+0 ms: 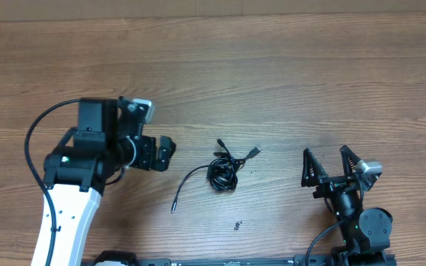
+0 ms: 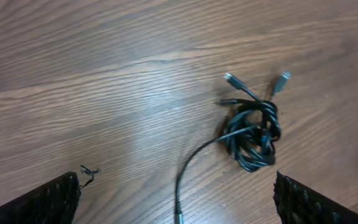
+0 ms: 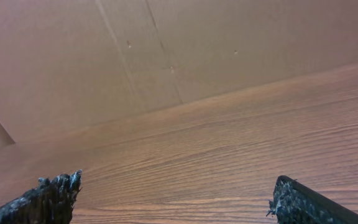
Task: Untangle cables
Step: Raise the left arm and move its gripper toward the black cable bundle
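The cables (image 1: 222,171) lie in a small black knot on the wooden table, between the two arms. Out of the knot, one loose strand (image 1: 183,189) curves toward the front left, and a silvery plug end (image 1: 254,151) points back right. My left gripper (image 1: 170,151) hovers open just left of the knot, holding nothing. In the left wrist view the knot (image 2: 253,134) sits ahead and right of the open gripper (image 2: 176,180), and the loose strand (image 2: 185,174) runs between the fingers. My right gripper (image 1: 325,151) stands open to the right, well apart from the cables. The right wrist view shows its jaws (image 3: 178,182) with only table between them.
A tiny dark scrap (image 1: 237,225) lies in front of the knot; the left wrist view shows it as a scrap (image 2: 89,171) near the left finger. A brown cardboard wall (image 3: 166,50) rises behind the table's far edge.
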Robot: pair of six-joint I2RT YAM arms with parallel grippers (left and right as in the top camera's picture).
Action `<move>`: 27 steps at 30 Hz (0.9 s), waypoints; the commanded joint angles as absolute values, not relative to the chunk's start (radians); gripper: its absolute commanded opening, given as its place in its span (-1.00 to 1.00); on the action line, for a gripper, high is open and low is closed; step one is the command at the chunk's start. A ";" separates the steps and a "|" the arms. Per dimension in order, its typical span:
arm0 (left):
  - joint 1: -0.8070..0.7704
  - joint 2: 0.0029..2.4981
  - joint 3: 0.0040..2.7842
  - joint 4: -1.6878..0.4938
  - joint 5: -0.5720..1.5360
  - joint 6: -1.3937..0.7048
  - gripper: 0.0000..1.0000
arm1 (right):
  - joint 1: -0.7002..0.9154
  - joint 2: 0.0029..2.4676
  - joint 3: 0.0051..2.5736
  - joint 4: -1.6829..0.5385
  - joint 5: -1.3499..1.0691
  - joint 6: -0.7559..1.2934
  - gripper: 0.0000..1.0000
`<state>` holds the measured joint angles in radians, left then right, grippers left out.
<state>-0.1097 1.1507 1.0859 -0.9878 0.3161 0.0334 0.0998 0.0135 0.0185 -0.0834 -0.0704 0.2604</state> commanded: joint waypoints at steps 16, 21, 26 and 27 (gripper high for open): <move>-0.205 1.245 1.113 -0.944 0.323 0.045 0.99 | 0.098 0.003 0.008 -0.081 -0.060 0.254 1.00; -0.213 1.309 1.113 -0.929 0.323 0.045 1.00 | 0.098 0.003 0.008 -0.081 -0.061 0.254 1.00; -0.225 1.363 1.113 -0.915 0.310 0.045 0.99 | 0.098 0.003 0.008 -0.081 -0.060 0.254 1.00; -0.225 1.367 1.113 -0.915 0.306 0.045 0.99 | 0.098 0.003 0.008 -0.081 -0.060 0.254 1.00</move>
